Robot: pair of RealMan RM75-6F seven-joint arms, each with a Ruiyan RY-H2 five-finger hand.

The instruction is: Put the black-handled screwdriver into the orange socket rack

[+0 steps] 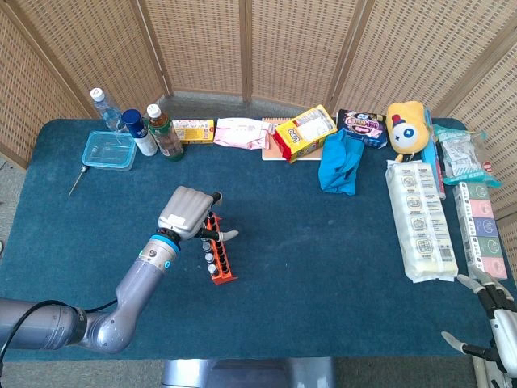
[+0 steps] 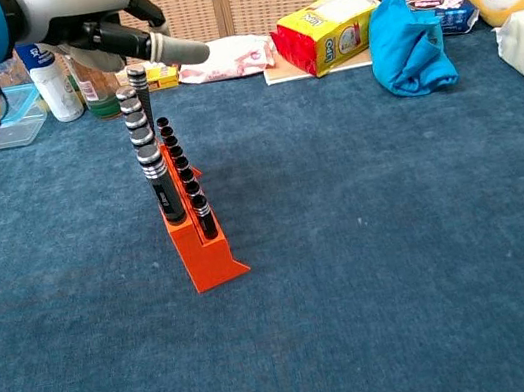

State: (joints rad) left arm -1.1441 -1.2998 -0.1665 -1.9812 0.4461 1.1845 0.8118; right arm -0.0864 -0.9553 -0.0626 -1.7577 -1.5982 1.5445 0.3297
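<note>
One screwdriver (image 2: 155, 181) stands upright in rack (image 2: 199, 240) on blue table (image 2: 401, 232), among sockets (image 2: 178, 165). Hovers just above: left hand (image 1: 190, 213), fingers apart, holding nothing. Shows only partly at table's lower right edge: right hand (image 1: 494, 317), grip unclear.

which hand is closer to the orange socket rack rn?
Left. The left hand hovers right over the far end of the orange socket rack, fingers apart, holding nothing. The right hand sits at the table's near right corner, far across from the rack.
</note>
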